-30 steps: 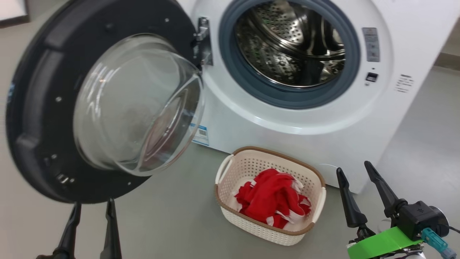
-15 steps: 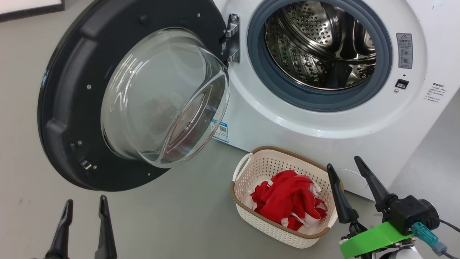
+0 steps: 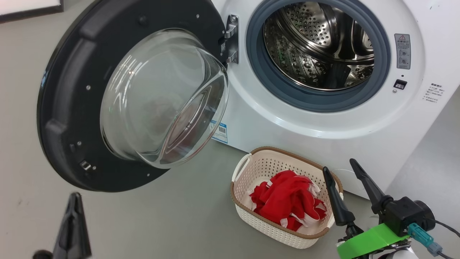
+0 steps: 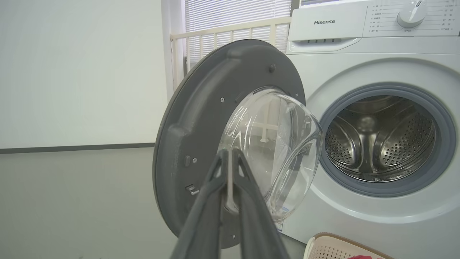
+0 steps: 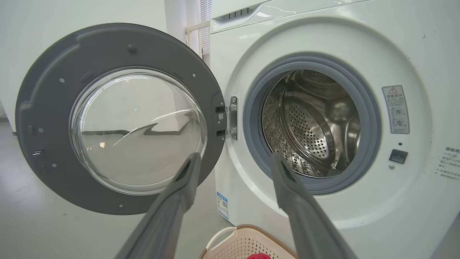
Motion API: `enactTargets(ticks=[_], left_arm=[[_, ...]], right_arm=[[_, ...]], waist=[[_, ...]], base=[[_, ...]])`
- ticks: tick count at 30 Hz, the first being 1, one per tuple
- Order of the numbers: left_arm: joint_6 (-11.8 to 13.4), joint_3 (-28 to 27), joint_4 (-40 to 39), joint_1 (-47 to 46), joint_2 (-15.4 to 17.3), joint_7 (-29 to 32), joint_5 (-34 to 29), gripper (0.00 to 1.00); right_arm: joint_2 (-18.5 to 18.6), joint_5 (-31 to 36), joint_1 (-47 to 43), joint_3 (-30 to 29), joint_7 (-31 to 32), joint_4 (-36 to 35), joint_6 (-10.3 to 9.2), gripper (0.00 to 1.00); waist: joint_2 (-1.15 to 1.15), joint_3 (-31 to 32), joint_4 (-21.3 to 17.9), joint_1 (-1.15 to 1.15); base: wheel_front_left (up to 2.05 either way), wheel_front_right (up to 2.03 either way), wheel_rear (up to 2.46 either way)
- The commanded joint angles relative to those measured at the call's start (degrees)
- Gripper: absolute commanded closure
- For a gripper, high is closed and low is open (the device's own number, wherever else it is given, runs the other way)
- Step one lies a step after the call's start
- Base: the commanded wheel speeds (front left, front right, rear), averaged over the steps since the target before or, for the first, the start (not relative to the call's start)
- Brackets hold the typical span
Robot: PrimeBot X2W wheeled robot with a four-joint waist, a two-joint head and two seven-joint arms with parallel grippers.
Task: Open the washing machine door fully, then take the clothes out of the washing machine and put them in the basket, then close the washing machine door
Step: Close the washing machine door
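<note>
Head view. OBSERVER: Where do things sit, and what have you got?

ME: Nothing held. My left pincer point(image 3: 76, 197) is pressed shut, empty, low. The washing machine door point(image 3: 64, 90) hangs wide open above and ahead of it. My right pincer point(image 3: 339, 165) is spread wide, also empty. The basket point(image 3: 269, 228) is just to its left, the clothes point(image 3: 287, 198) heaped inside. The washing machine point(image 3: 287, 126) stands ahead of both. The drum point(image 3: 316, 46) looks bare, though its front floor hides behind the grey ring point(image 3: 316, 104).

OBSERVER: Risks?

ME: My guess is that closing the door is what's left.
- Shut fingers could skid off the glossy rim, or knock the glass bowl point(image 3: 161, 97) instead.
- Swinging across, the door may meet my right pincer, whose fingers point at the opening. That's a pinch risk.
- A piece lying low in the drum would get shut in.

OBSERVER: Any writing?

ME:
- Left wrist view: "Hisense" point(image 4: 324, 22) on the top panel, up and right of my left pincer.
- Print round the dial point(image 4: 409, 10): too small.
- Warning label point(image 3: 403, 50), red triangle, above my right pincer: text unreadable.
- Blue label point(image 3: 220, 130) with a code square, low on the front.
- Small print point(image 3: 435, 93) far right: illegible.
</note>
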State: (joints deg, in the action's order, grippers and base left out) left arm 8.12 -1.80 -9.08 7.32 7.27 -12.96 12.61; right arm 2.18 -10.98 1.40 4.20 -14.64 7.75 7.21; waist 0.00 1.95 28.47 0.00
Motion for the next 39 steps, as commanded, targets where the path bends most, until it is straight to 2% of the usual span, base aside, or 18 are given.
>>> enactTargets(ticks=[1, 10, 15, 19, 23, 26, 30, 39], left_arm=[[0.5, -2.6, -2.0, -4.5, 1.5, -0.6, -0.4, 1.0], [-0.1, -8.0, 1.0, -21.3, 5.6, -1.6, 2.5, 1.0], [-1.6, -11.4, 6.8, -30.3, 7.1, -1.9, 6.4, 1.0], [-3.4, -14.9, 16.3, -39.2, 8.3, -2.0, 11.4, 1.0], [-4.4, -17.9, 29.2, -47.2, 10.2, -1.0, 16.2, 1.0], [-5.1, -21.2, 38.1, -52.9, 10.3, 2.0, 22.3, 1.0], [-4.8, -25.8, 48.4, -59.5, 10.6, 9.4, 30.7, 1.0], [-3.3, -29.3, 61.5, -66.1, 12.7, 28.1, 40.3, 1.0]], right_arm=[[0.7, 0.1, 2.3, 0.9, -0.4, -1.1, 0.28, 0.0], [0.7, -0.1, 2.8, 0.9, -0.4, -0.6, 0.28, 0.0], [0.7, 0.1, 2.5, 0.6, -0.4, -0.7, 0.28, 0.0], [0.7, 0.2, 1.7, -0.1, -0.4, -0.9, 0.28, 0.0], [0.7, 0.3, 1.3, -0.1, -0.4, -1.1, 0.28, 0.0], [0.7, 0.4, 1.3, -0.3, -0.4, -1.2, 0.28, 0.0], [0.7, 0.6, 1.5, -0.3, -0.4, -1.2, 0.28, 0.0], [0.7, 0.8, 2.1, 0.1, -0.4, -0.9, 0.28, 0.0]], waist=[[0.0, -0.1, 0.0, 0.0], [0.0, 0.0, -0.4, 0.0], [0.0, 0.1, -0.8, 0.0], [0.0, 0.4, -1.3, 0.0], [0.0, 0.5, -2.3, 0.0], [0.0, 0.2, -3.1, 0.0], [0.0, -0.2, -3.8, 0.0], [0.0, -1.0, -4.3, 0.0]], base=[[0.0, 0.0, 0.0], [0.0, 0.0, 0.0], [0.0, 0.0, 0.0], [0.0, 0.0, 0.0], [0.0, 0.0, 0.0], [0.0, 0.0, 0.0], [0.0, 0.0, 0.0], [0.0, 0.0, 0.0]])
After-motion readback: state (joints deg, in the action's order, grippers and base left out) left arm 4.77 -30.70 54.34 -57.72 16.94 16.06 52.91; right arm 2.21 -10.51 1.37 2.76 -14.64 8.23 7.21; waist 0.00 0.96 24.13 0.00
